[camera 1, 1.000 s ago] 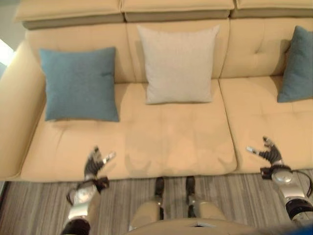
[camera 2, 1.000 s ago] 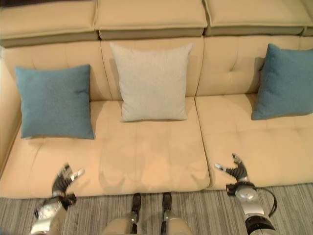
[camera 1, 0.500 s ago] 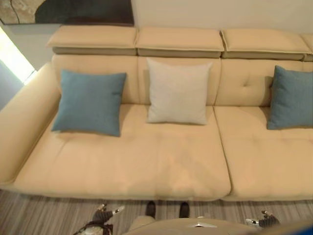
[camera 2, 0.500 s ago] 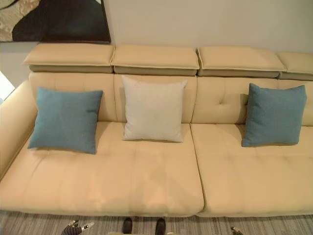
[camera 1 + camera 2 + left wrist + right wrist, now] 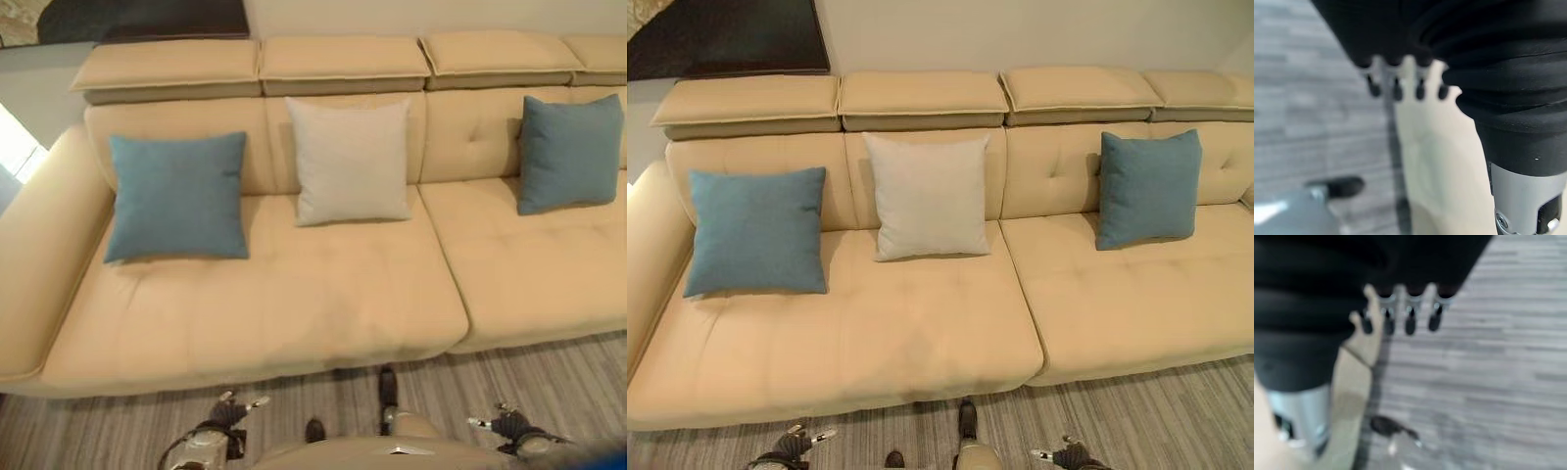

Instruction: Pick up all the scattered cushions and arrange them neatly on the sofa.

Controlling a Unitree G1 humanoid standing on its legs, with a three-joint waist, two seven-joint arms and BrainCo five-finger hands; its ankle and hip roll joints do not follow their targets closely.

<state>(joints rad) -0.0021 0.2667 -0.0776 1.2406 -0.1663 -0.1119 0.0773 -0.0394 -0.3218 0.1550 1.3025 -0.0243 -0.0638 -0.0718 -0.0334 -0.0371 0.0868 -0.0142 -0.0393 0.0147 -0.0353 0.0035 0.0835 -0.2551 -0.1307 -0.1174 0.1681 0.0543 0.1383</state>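
Note:
Three cushions stand upright against the backrest of a long beige sofa point(image 5: 294, 313). A blue cushion point(image 5: 178, 196) leans at the left, a pale grey cushion point(image 5: 351, 161) in the middle, and a second blue cushion point(image 5: 570, 153) on the right section. My left hand point(image 5: 231, 412) hangs low over the floor in front of the sofa, fingers relaxed and empty. My right hand point(image 5: 506, 424) is likewise low at the right, open and empty. In the wrist views the fingers point(image 5: 1396, 88) of each hand point(image 5: 1400, 316) hang straight with nothing held.
Grey striped wooden floor point(image 5: 549, 377) runs along the sofa's front edge. The sofa's left armrest point(image 5: 39, 264) curves forward. A dark framed picture point(image 5: 725, 34) hangs on the wall behind the headrests.
The view has pulled back and shifted, so more of the sofa and the wall now show. Both hands have dropped to the bottom edge, still open and empty. The cushions stay in place.

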